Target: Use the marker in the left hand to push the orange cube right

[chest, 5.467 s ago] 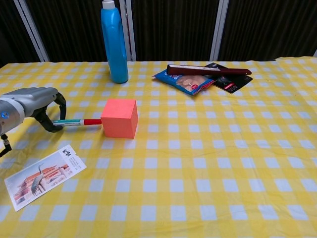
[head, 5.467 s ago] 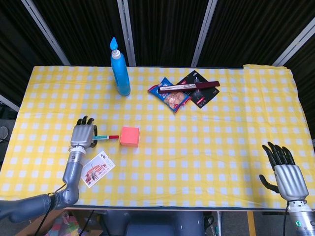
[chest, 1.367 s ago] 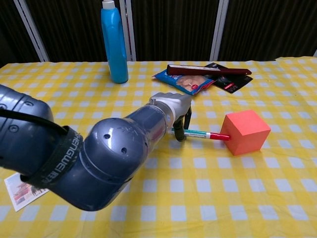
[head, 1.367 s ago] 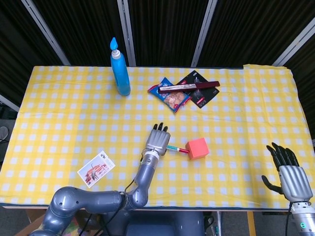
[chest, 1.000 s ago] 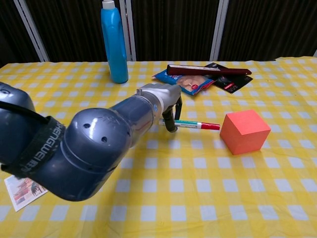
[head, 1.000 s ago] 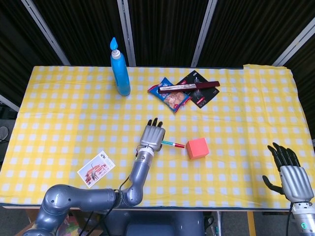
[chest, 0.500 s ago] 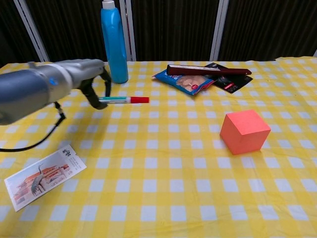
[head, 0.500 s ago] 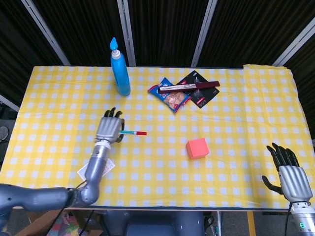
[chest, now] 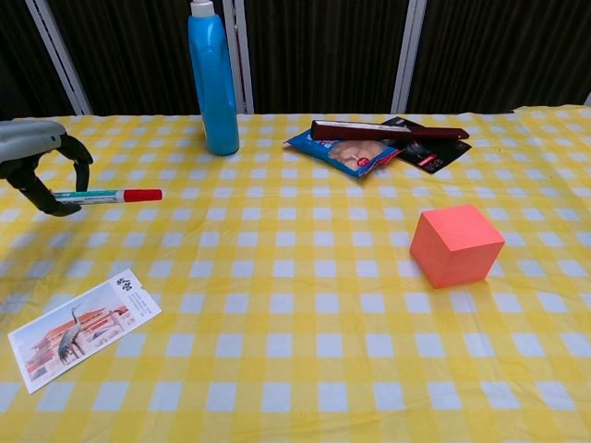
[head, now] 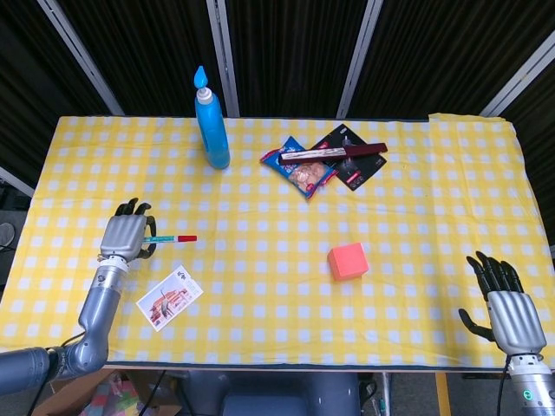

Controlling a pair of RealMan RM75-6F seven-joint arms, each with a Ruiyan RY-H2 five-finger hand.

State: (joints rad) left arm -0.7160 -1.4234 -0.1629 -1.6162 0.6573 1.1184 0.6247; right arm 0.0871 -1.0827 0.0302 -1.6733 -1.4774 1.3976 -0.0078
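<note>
Our right hand sits higher than our left: right hand (head: 508,305) spread, holding nothing; left hand (head: 125,237) gripping the marker (head: 173,238), red tip pointing right. Farther right, well apart, the orange cube (head: 348,261) rests on the counter (head: 260,186).

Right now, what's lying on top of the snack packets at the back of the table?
A dark red box, long and slim, lies across the two snack packets. It covers a strip of both, so what is printed there cannot be seen; nothing else rests on them.
</note>
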